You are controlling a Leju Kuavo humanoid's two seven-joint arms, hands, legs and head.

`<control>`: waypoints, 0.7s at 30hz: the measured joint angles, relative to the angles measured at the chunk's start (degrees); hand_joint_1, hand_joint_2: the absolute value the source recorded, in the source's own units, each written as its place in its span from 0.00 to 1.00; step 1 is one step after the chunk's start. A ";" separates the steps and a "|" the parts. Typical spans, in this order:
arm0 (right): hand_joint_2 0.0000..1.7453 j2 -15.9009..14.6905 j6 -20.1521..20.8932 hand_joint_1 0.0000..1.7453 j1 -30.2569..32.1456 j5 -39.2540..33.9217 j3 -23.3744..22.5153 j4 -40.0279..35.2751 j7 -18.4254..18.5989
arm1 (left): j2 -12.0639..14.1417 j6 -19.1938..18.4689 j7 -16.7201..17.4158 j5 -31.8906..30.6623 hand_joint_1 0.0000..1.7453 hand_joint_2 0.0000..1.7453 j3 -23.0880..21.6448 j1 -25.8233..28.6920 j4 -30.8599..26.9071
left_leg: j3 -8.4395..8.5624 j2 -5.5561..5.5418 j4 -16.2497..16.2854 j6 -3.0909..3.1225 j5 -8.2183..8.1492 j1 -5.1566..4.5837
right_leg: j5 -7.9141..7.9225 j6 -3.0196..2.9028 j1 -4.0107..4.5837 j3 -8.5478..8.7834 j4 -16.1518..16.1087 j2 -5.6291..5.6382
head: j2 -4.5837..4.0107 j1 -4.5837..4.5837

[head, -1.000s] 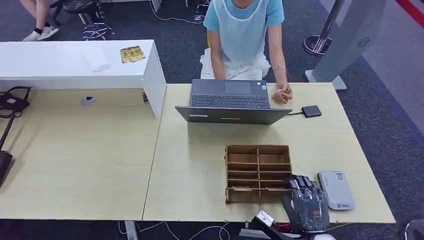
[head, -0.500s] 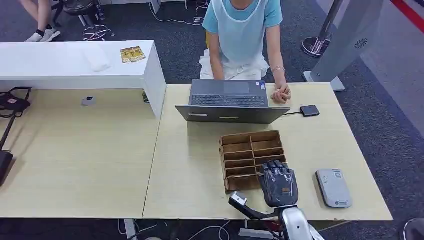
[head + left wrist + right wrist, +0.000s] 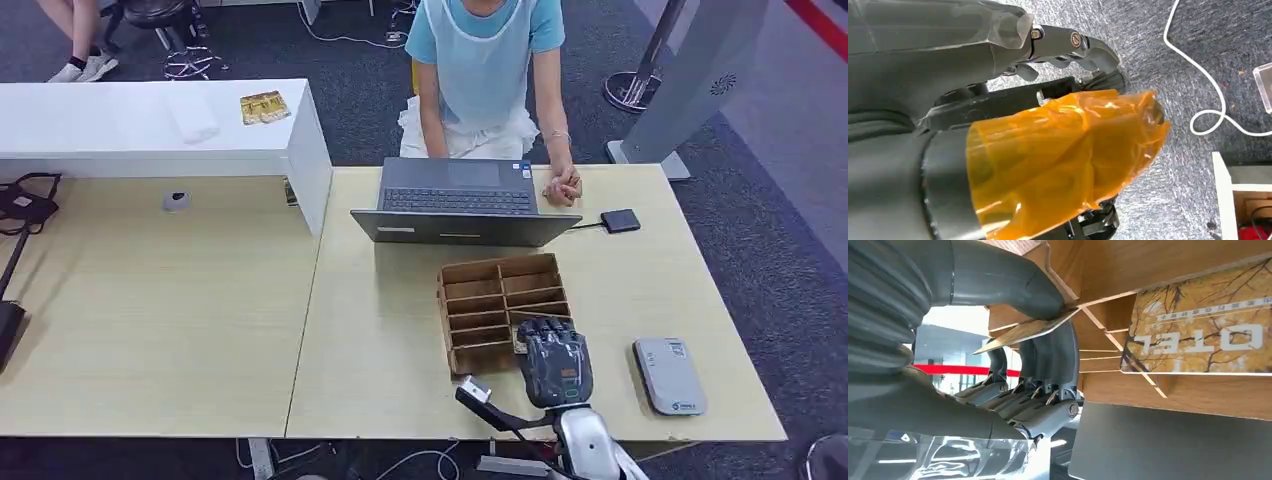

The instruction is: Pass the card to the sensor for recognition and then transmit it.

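1. A pale wooden table runs across the scene, with a bare stretch on its left half and a strip of bare wood along the near edge. Dark carpet lies beyond the right edge.
2. A brown wooden divider box with slotted compartments sits slightly turned near the middle of the right half, just this side of an open grey laptop. A person in a light blue top sits at the far side, one hand resting beside the laptop.
3. A flat grey card sensor with rounded corners lies near the right near corner, apart from the box.
4. The right hand reaches in from the near edge, back upward, fingers pointing into the near right compartments of the box.
5. In the right wrist view, the thumb and dark fingers pinch a thin card by its edge at the box wall. A second card printed with yellow branches stands in a neighbouring slot.
6. The left hand hangs over grey carpet, wrapped partly in crinkled amber film; its fingers are open.
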 joint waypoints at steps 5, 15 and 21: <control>1.00 0.30 -0.20 0.71 -0.55 -0.33 0.00 0.55 -0.61 | -0.02 0.17 0.35 -0.55 0.00 0.00 0.46 -0.14 0.07 | 0.00 0.01 0.00 0.00 0.00 0.00 | 0.00 0.00 0.01 -0.01 0.00 0.05 | 0.00 0.00; 1.00 0.68 -0.46 0.72 -1.70 -0.65 0.28 1.83 -0.94 | -0.02 -0.11 1.22 -0.70 0.00 0.00 1.55 -0.46 0.09 | 0.00 0.03 0.00 0.00 0.00 0.02 | 0.00 -0.01 0.02 -0.03 0.01 0.07 | 0.02 0.00; 1.00 0.87 -0.48 0.64 -2.04 -0.98 0.42 2.27 -1.01 | -0.04 -0.31 1.31 -0.70 0.00 0.00 1.92 -0.49 0.09 | 0.01 0.04 0.00 0.00 0.00 0.02 | 0.00 -0.01 0.03 -0.03 0.01 0.09 | 0.00 0.00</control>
